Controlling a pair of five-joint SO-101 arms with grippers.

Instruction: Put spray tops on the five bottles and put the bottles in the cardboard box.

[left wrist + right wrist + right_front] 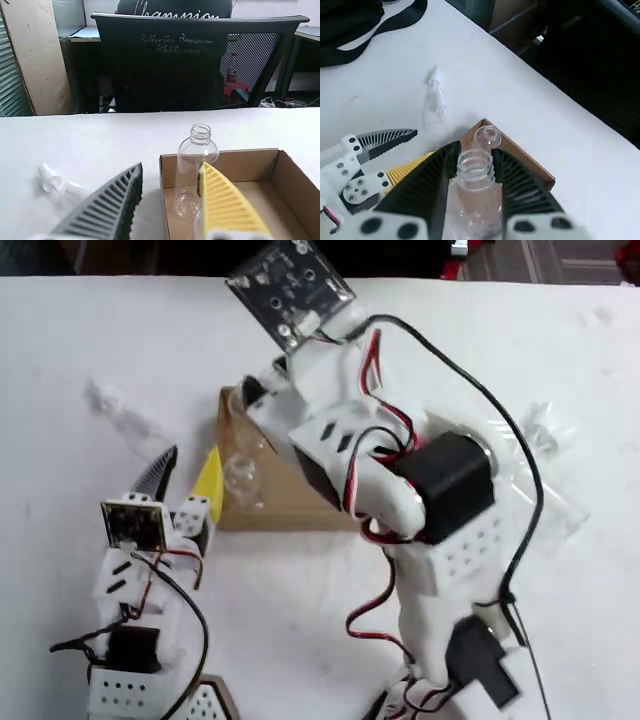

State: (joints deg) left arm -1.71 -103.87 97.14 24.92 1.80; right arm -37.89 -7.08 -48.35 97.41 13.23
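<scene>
**Right hand pinches an uncapped bottle at the box corner**

The right hand (475,152) has its two black fingers pressed against the threaded neck of a clear bottle (472,210). That neck is bare, with no sprayer on it. The bottle's long axis runs across the fingers, with its body below them and its open mouth up between the fingertips. The mouth points up toward the wrist camera.

Just beyond the mouth, a second bottle (487,135) stands upright inside one corner of the cardboard box, also without a top. The left hand (170,167) is spread and holds nothing. Its yellow finger is over the box and its grey finger is over the bench (100,135) outside the box wall.

A white spray top (49,176) lies on the bench well outside the box, out past the grey finger. It rests against something clear that I cannot make out.

By my reading, the coming move is to stand the held bottle in the box beside the other one. The spray top lies away from the held bottle on the left hand's side, so the left arm is the nearer one to fetch it.

Neither bottle shows a label. The chair (200,60) behind the bench has print on its back, which has no bearing on the task.
</scene>
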